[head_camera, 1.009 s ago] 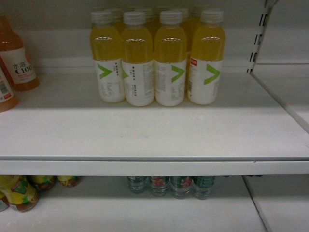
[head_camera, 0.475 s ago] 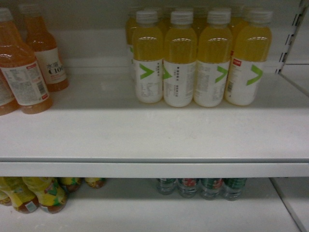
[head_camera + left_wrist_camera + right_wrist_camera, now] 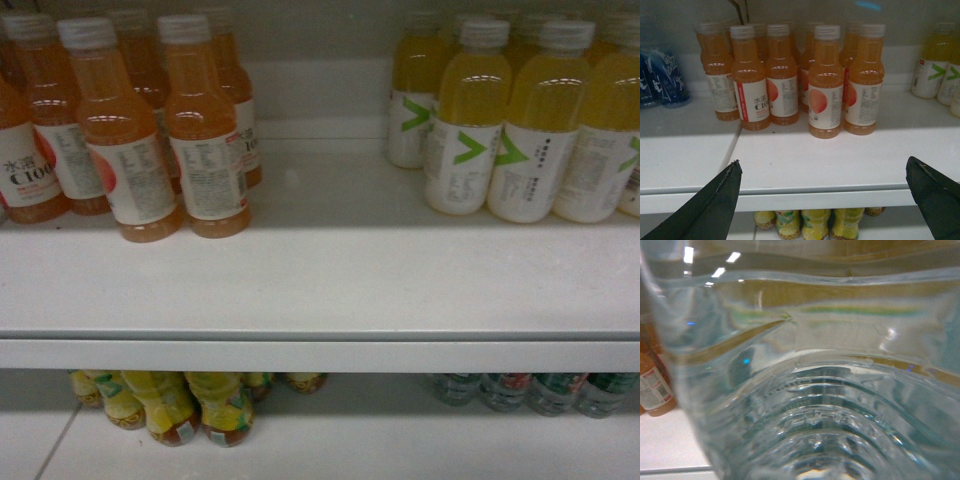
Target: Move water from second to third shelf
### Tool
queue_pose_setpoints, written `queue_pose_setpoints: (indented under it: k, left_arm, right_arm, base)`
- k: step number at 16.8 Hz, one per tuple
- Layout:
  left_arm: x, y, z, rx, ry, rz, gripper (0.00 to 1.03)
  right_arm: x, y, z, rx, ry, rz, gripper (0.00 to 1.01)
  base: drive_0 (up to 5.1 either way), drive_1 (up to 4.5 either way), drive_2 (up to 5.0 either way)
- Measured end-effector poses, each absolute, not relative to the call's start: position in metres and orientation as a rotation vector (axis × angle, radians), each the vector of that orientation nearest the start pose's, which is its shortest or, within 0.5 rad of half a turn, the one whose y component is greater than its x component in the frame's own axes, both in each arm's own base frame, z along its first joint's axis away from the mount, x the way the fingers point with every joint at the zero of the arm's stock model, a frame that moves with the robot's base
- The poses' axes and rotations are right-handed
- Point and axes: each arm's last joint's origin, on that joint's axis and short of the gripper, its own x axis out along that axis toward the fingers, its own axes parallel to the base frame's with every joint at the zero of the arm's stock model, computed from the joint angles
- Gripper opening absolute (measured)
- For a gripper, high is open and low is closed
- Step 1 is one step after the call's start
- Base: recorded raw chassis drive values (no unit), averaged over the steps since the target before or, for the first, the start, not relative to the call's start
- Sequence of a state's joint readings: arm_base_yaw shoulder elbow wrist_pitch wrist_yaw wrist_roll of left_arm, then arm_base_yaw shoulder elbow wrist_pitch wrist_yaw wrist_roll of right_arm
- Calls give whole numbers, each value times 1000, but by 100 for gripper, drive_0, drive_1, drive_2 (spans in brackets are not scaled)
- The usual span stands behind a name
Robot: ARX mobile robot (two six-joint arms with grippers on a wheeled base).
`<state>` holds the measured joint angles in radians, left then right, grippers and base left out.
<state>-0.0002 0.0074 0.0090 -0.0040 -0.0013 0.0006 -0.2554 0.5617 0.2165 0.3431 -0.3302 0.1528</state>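
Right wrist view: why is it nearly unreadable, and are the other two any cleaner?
Right wrist view: a clear ribbed bottle fills the frame, blurred, with glare spots. Head view: dim and soft, shadow under the shelf edge. Left wrist view: sharper orange bottles, dark finger silhouettes.

Head view: upper white metal shelf (image 3: 330, 280) carries two groups. Orange plastic drink bottles with white labels (image 3: 150, 140) stand at 10 o'clock, in rows running back to the rear wall. Yellow plastic juice bottles with white caps (image 3: 520, 130) stand at 2 o'clock, well apart from the first group. On the shelf below, yellow-wrapped plastic bottles (image 3: 190, 405) sit at 7 o'clock; clear ribbed plastic water bottles (image 3: 530, 390) sit at 5 o'clock.

Left wrist view: dark blue plastic bottles (image 3: 662, 77) stand at 9 o'clock, left of the orange group.
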Motion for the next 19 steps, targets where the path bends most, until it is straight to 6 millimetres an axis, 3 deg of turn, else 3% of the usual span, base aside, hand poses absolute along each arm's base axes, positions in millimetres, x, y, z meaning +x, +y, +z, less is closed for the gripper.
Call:
queue_pose_setpoints:
  k: [19]
  left_arm:
    - [98, 0, 166, 1, 2, 0, 98]
  right_arm:
    - [140, -27, 218, 153, 6, 74, 41]
  base:
    - [-504, 242, 242]
